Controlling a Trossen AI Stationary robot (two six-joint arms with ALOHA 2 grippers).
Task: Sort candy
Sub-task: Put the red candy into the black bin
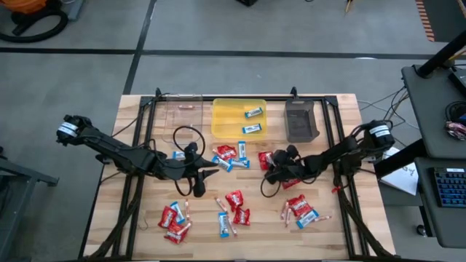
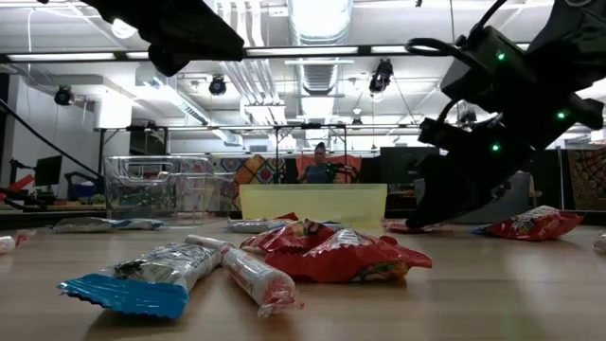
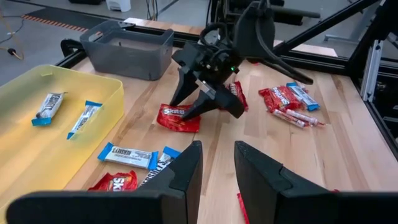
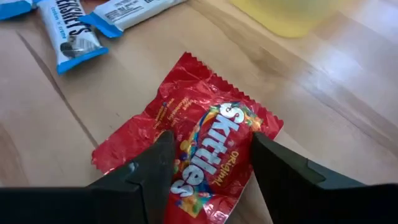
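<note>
The right pincer (image 4: 208, 168) stands low over a red packet (image 4: 193, 155) near the middle of the surface (image 1: 349, 225), its fingers spread to either side of the wrapper, tips down at the packet but not clamped on it. From the left wrist view the same pincer (image 3: 208, 106) shows its two tips splayed over the flat-lying packet (image 3: 177, 118); whether the tips actually touch the wrapper is hard to make out.

The left pincer (image 3: 217, 165) hovers left of centre, holding nothing, its fingers a narrow gap apart.

The rest of the candy lies scattered: a cluster of red packets and blue-and-white bars (image 1: 229, 156) just in front of the yellow tray (image 1: 238, 109), more heaps toward the near edge (image 1: 175, 218) and near the right side (image 1: 300, 209). Two blue-and-white bars (image 1: 253, 120) lie inside the yellow tray. The dark tray (image 1: 301, 121) sits beside it at the far edge; the clear tray (image 1: 183, 110) on the other side is faint, and its contents are hard to read.
</note>
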